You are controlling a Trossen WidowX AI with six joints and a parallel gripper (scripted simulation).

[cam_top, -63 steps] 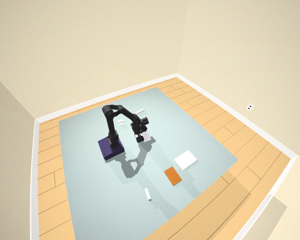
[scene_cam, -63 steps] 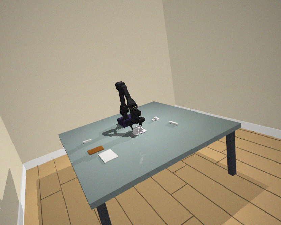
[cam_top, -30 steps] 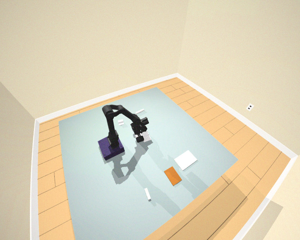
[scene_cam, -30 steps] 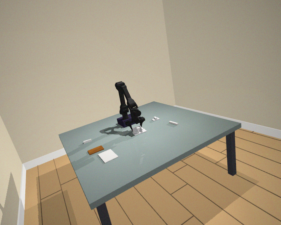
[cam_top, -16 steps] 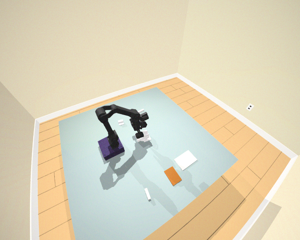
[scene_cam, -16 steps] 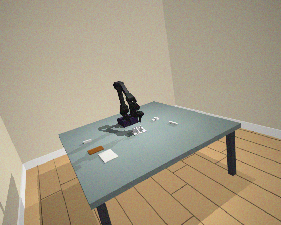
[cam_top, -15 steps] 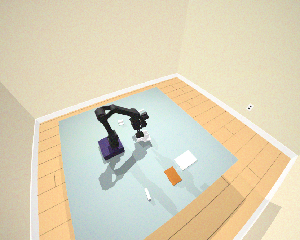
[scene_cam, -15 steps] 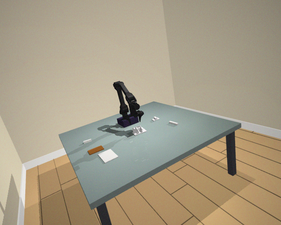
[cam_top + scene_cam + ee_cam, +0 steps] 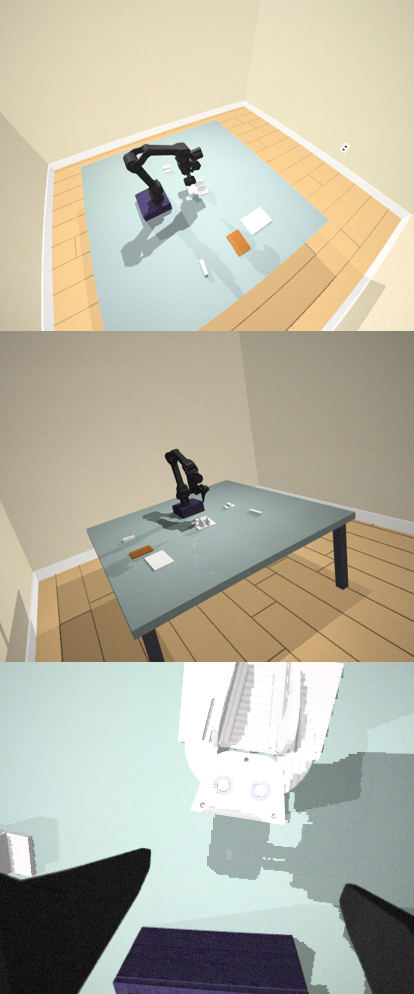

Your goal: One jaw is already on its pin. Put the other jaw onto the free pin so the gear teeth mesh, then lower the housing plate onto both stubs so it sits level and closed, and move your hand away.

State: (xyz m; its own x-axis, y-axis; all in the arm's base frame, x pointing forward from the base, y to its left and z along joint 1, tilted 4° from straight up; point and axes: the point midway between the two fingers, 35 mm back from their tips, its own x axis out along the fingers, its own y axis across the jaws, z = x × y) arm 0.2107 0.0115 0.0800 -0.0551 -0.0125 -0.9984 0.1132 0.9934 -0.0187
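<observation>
The white gripper assembly (image 9: 203, 191) (image 9: 205, 528) lies on the table. In the wrist view its white housing plate (image 9: 240, 801) covers the rear ends of the two jaws, and both stubs show as round ends inside its two rings. The plate looks flat there, but its height is too fine to judge. The two jaws extend out from under it, side by side. The pins and the gear teeth are hidden under the plate. My gripper (image 9: 189, 180) (image 9: 244, 874) is wide open and empty, raised above the table on the robot-base side of the plate, clear of it.
The purple base block (image 9: 148, 206) (image 9: 189, 509) (image 9: 215, 957) stands close to the assembly. A small white part (image 9: 166, 168) (image 9: 229, 505), a white bar (image 9: 255, 511), another white bar (image 9: 203, 268) (image 9: 128, 538), an orange block (image 9: 238, 242) (image 9: 141, 551) and a white slab (image 9: 256, 220) (image 9: 158, 560) lie farther off.
</observation>
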